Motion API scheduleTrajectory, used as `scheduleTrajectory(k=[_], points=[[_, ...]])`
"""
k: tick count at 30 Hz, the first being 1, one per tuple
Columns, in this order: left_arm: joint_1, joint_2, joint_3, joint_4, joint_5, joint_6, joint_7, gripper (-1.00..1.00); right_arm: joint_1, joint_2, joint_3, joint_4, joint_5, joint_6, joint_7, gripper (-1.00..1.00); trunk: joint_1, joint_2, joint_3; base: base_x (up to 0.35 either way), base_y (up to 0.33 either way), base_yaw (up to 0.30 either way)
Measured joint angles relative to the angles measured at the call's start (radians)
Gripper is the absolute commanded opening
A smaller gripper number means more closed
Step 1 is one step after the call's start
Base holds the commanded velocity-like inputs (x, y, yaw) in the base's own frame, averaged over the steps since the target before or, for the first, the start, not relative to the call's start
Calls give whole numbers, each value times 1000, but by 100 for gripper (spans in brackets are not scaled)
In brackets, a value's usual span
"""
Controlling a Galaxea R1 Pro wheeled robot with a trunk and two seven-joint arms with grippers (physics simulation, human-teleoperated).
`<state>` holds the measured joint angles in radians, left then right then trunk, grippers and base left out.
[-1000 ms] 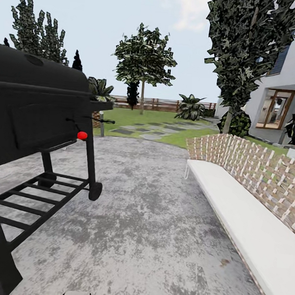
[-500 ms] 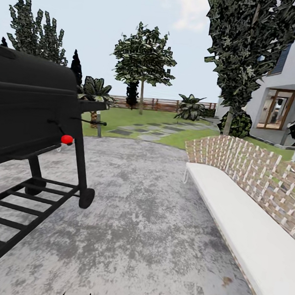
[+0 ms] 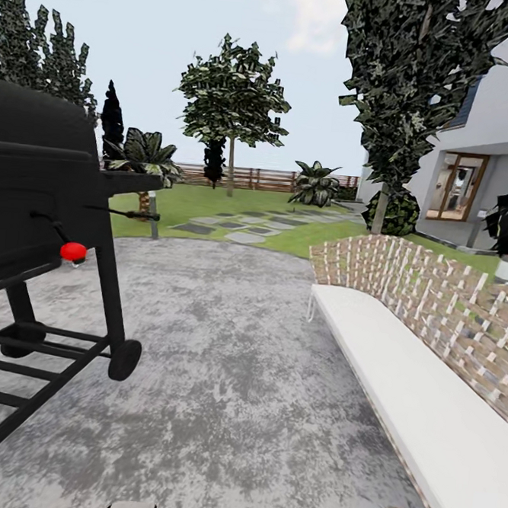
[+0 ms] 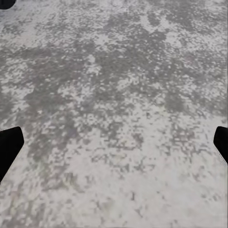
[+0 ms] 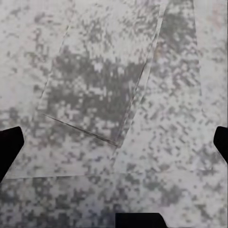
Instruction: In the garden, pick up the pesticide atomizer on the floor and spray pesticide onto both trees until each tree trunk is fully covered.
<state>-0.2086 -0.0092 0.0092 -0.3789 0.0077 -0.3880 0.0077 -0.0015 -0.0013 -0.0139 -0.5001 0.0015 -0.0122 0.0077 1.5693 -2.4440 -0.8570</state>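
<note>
Though cut off at left, black grill crowds the paving; white bench with woven back at right; beyond, lawn, fence, two trees, far trunk thin, near trunk partly hidden; left gripper and right gripper fingers apart over paving, empty.

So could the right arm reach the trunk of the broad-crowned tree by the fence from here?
Probably not. That tree trunk stands far across the lawn, and the right gripper points at paving.
</note>
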Motion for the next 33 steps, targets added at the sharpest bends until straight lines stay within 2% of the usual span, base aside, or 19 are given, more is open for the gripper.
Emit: scheduleTrajectory(k=[33], points=[[0,0,0,0,0,0,0,100,0,1,0,2,0,0,0,100,0,0,0,336,0,0]])
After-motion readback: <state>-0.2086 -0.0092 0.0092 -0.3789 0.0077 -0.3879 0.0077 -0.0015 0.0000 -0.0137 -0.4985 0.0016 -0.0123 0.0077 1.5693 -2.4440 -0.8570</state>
